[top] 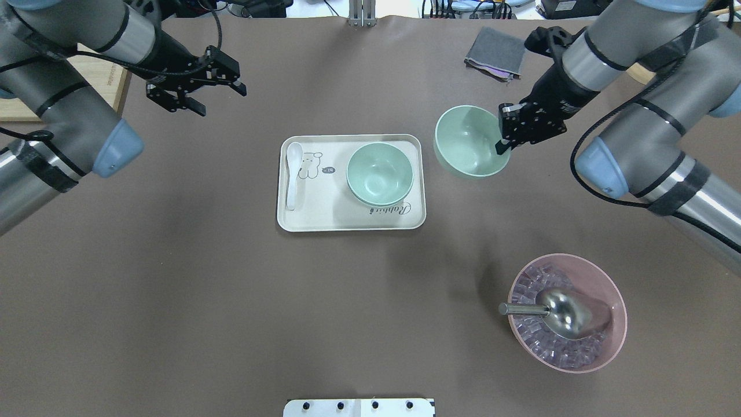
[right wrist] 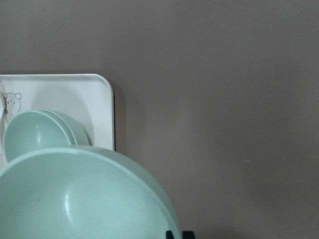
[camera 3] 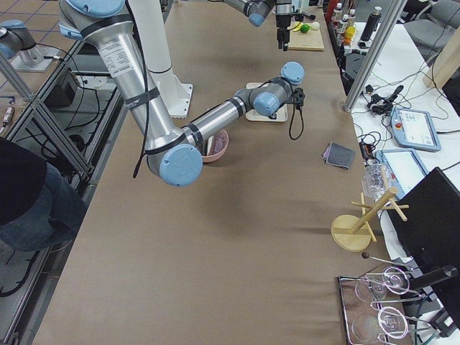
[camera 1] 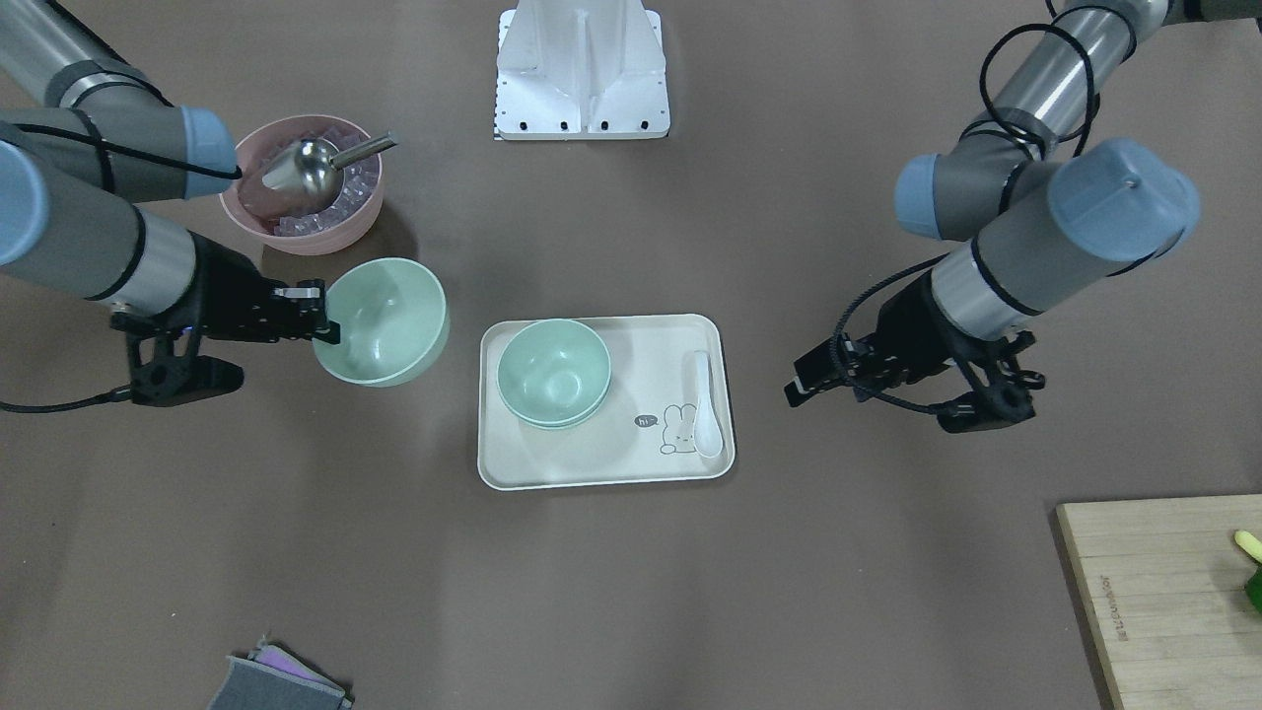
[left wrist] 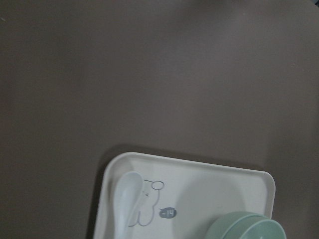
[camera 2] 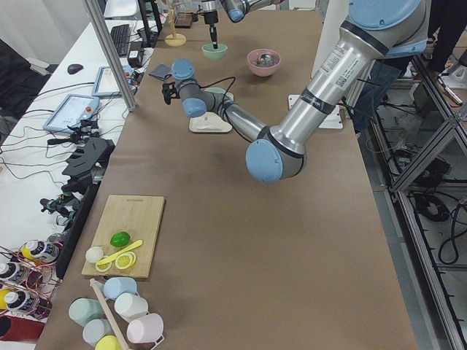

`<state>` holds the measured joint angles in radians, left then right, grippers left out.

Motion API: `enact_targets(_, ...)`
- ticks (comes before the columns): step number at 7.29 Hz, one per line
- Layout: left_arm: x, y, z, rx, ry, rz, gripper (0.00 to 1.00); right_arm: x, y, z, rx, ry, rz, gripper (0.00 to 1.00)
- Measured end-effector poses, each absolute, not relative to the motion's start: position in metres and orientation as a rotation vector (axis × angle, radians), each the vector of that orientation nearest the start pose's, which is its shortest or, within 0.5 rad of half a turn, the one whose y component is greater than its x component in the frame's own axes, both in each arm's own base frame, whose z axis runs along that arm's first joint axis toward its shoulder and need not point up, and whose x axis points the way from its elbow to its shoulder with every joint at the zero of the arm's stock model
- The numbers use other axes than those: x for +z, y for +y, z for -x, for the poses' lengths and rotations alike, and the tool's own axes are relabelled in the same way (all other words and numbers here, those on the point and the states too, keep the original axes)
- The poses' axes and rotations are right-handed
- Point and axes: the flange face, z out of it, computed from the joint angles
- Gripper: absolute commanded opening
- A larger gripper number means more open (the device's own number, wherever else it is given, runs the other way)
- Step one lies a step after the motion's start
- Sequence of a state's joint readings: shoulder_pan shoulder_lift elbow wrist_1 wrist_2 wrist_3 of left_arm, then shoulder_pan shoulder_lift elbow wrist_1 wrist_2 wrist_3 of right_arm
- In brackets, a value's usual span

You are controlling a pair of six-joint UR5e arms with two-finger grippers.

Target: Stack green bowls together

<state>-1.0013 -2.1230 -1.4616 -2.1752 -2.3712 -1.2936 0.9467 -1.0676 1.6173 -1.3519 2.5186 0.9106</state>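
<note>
You have two small round pale mint-green matte plastic bowls (top: 379,174) nested upright, mouths up, on the cream rectangular tray (top: 301,223), at its end toward the right arm. The lower one shows only as a thin crescent of rim. The third matching bowl (top: 470,142) is off the tray, just beside that end and tilted, with the right hand (top: 501,146) pinching its rim.
</note>
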Motion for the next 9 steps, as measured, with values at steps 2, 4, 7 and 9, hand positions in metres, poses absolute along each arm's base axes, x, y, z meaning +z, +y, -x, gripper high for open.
enact_targets(2,0.321,-0.612,-0.303,-0.21,1.206,-0.021,0.99,0.282,-0.553,0.38,-0.115,-1.154,0.11,0.0)
enact_targets(4,0.324,-0.613,-0.302,-0.21,1.203,-0.023,0.99,0.272,-0.554,0.418,-0.083,-1.189,0.073,0.0)
enact_targets(7,0.329,-0.614,-0.304,-0.213,1.196,-0.015,0.99,0.267,-0.547,0.451,-0.068,-1.223,0.058,0.0)
enact_targets(9,0.332,-0.615,-0.305,-0.215,1.193,-0.011,0.99,0.266,-0.537,0.465,-0.062,-1.22,0.065,0.0)
